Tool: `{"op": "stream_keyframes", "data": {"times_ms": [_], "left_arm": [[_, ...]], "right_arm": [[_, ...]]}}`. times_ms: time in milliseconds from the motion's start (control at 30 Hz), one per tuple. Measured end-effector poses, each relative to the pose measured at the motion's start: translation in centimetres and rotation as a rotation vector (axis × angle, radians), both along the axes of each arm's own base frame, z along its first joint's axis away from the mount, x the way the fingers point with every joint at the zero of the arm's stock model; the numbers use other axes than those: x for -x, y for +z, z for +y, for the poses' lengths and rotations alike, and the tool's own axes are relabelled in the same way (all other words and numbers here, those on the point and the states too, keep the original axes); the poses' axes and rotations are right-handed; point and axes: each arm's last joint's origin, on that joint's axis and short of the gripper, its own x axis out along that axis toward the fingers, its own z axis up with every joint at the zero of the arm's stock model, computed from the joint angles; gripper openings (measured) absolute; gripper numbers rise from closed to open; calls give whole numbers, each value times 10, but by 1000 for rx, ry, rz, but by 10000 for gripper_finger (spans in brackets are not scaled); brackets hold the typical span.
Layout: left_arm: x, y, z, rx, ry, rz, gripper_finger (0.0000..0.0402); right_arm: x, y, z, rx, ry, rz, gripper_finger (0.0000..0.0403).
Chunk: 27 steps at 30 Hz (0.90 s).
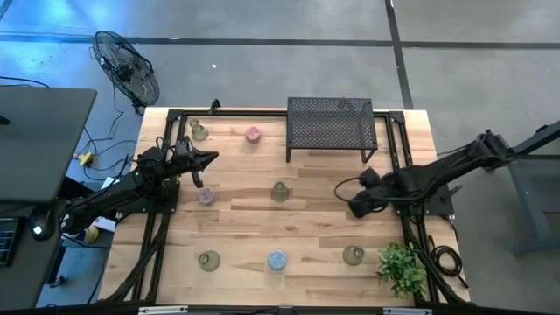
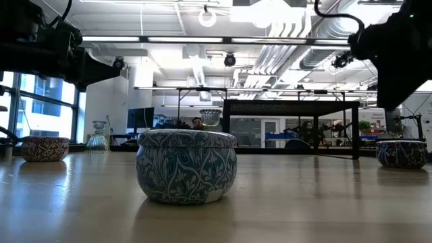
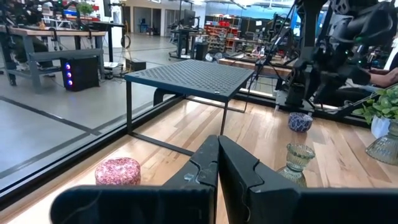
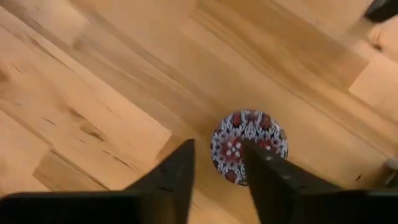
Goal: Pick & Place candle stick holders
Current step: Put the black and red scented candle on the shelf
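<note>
- The left arm reaches in from the left edge of the light wooden counter (image 1: pixel 262 236); its left gripper (image 1: pixel 208 158) hangs above the boards, fingers (image 3: pixel 233 168) clenched together on nothing.
- The right arm comes in from the right side; the right gripper (image 1: pixel 356 206) points down at the counter, its fingers (image 4: pixel 177 171) released and apart.
- Seen from the right wrist, a small round red-and-white patterned holder (image 4: pixel 249 146) sits on the boards just beyond those parted fingers, not gripped.
- 7 small squat candle stick holders show from above: an olive one (image 1: pixel 199 131) and a pink one (image 1: pixel 253 134) near the far edge, a purple one (image 1: pixel 206 196) just under the left gripper, an olive one (image 1: pixel 279 192) mid-counter, and an olive (image 1: pixel 208 260), a light blue (image 1: pixel 276 260) and another olive (image 1: pixel 353 255) along the near edge.
- The black perforated metal rack (image 1: pixel 332 125) stands at the far side with nothing on top.
- A green leafy plant (image 1: pixel 402 267) sits in the near right corner.
</note>
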Motion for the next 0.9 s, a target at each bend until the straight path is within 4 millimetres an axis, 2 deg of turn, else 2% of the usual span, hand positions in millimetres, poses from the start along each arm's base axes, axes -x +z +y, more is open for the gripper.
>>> {"op": "stream_keyframes", "data": {"times_ms": [267, 367, 500, 733, 900], "left_arm": [[0, 0, 0, 0, 0, 0, 2], [0, 0, 0, 0, 0, 0, 2], [0, 0, 0, 0, 0, 0, 2], [0, 0, 0, 0, 0, 0, 2], [0, 0, 0, 0, 1, 0, 2]], "right_arm": [[-3, -5, -8, -46, -33, 75, 286], [-4, -6, -12, -41, 1, 92, 320], [-5, -5, -14, -17, 55, 100, 335], [-4, -6, -12, 33, 154, 111, 333], [-1, -27, -8, 28, 200, 108, 332]]}}
